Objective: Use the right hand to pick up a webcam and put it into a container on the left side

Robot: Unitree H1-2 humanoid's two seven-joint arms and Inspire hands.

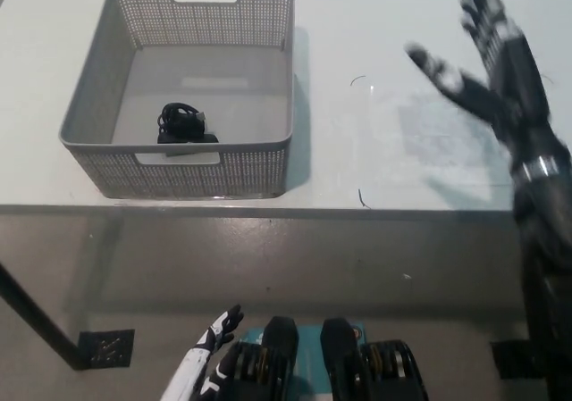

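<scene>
A black webcam [183,122] with its coiled cable lies on the floor of the grey mesh basket [89,97] at the table's left. My black right hand [490,57] hovers open over the right side of the white table, fingers spread, holding nothing and well clear of the basket. My white left hand [213,347] hangs low at the bottom left, below the table's front edge, fingers apart and holding nothing.
The white table [375,151] stretches between basket and right hand, with faint scuff marks on it. Its front edge runs across the middle of the picture. A dark floor plate [105,347] lies below at the left.
</scene>
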